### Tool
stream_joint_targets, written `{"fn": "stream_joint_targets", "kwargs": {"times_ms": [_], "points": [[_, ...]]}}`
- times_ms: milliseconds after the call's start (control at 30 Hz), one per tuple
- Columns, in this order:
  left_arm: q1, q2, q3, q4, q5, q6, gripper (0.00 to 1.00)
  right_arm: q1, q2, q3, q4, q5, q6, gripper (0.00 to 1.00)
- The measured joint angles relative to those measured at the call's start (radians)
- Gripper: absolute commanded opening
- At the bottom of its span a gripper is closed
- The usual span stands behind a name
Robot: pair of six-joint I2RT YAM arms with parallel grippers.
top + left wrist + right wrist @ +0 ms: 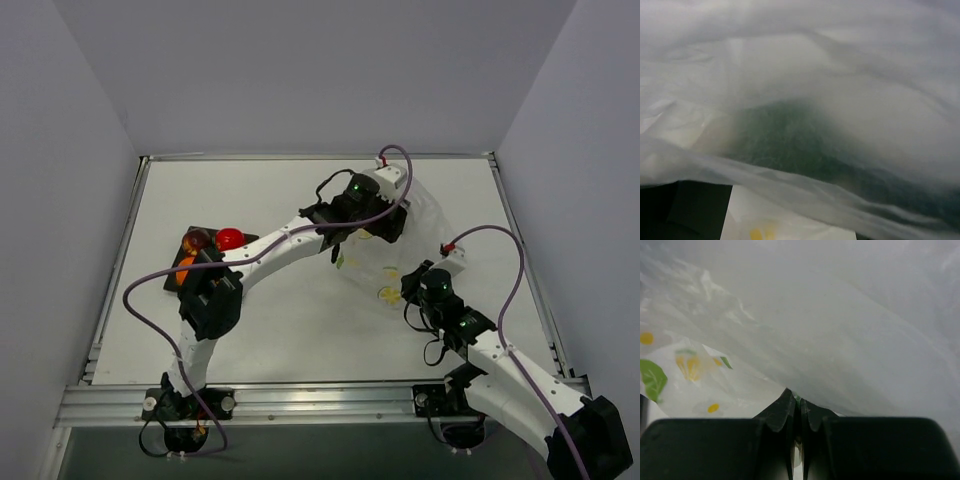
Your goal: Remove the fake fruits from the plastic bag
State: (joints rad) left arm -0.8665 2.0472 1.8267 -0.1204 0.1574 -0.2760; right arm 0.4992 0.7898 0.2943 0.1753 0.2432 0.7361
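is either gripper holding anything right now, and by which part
The right gripper is shut on the plastic bag, pinching thin film at its near edge. The left gripper is among the bag's film; its hold cannot be told.

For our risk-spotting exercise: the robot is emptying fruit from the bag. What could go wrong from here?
The right gripper is shut on the thin plastic bag; a pull might tear it or slip.
Film veils the left wrist view, blurring a green shape; a grasp there might catch film too.
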Motion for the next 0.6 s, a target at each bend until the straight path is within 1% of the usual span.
{"fn": "stream_joint_targets", "kwargs": {"times_ms": [133, 267, 367, 467, 500, 600], "points": [[0.000, -0.046, -0.021, -0.142, -0.022, 0.021, 0.47, -0.003, 0.037, 0.072, 0.010, 0.042, -0.023, 0.00], [0.000, -0.044, -0.019, -0.294, -0.081, 0.069, 0.40, -0.015, 0.031, 0.127, 0.022, 0.053, -0.043, 0.00], [0.000, -0.039, -0.019, -0.370, -0.115, 0.105, 0.38, -0.023, 0.001, 0.148, 0.022, 0.055, -0.055, 0.00], [0.001, -0.056, -0.068, -0.331, -0.085, 0.124, 0.35, -0.056, -0.006, 0.163, 0.023, 0.052, -0.063, 0.00], [0.001, -0.073, -0.102, -0.306, -0.066, 0.127, 0.33, -0.079, 0.004, 0.168, 0.026, 0.045, -0.065, 0.00], [0.001, -0.138, -0.201, -0.253, -0.015, 0.126, 0.33, -0.159, 0.065, 0.170, 0.053, 0.016, -0.068, 0.00]]}}
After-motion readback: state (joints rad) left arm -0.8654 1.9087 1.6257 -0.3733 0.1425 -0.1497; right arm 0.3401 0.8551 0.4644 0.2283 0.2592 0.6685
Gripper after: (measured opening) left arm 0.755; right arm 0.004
